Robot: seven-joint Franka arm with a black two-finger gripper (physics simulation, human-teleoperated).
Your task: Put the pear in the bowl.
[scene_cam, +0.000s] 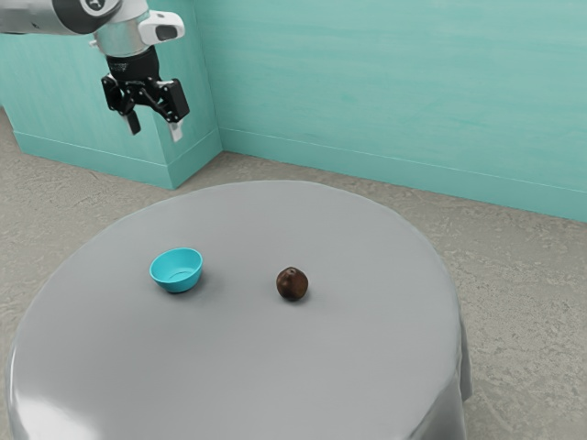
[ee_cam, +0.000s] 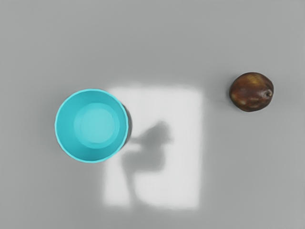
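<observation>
Two things on the round grey surface [scene_cam: 229, 376] here, a pear [scene_cam: 292, 285] and a turquoise bowl [scene_cam: 166, 283], and yeah, they're well apart. Going by the exterior view, the bowl sits towards the surface's left edge, and the pear is out on the open surface to the bowl's right, both closer to the far edge than the near one.

Pear's dark brown with some amber, and pretty stubby tbh. Looking down from the wrist view, it's a touch longer than wide, with the long axis running roughly along the line out from the bowl. The little dimpled end faces away from the bowl there. The exterior view has a small mark near its top, but I can't tell an exact heading from that one.

Gripper [scene_cam: 155, 127] is up in the air, well apart from both, fingers [scene_cam: 134, 122] pointing down. Jaws are released and spread wide. Also, there's a bright patch [ee_cam: 186, 186] just beside the bowl, with a dark shadow [ee_cam: 147, 157] in it.
</observation>
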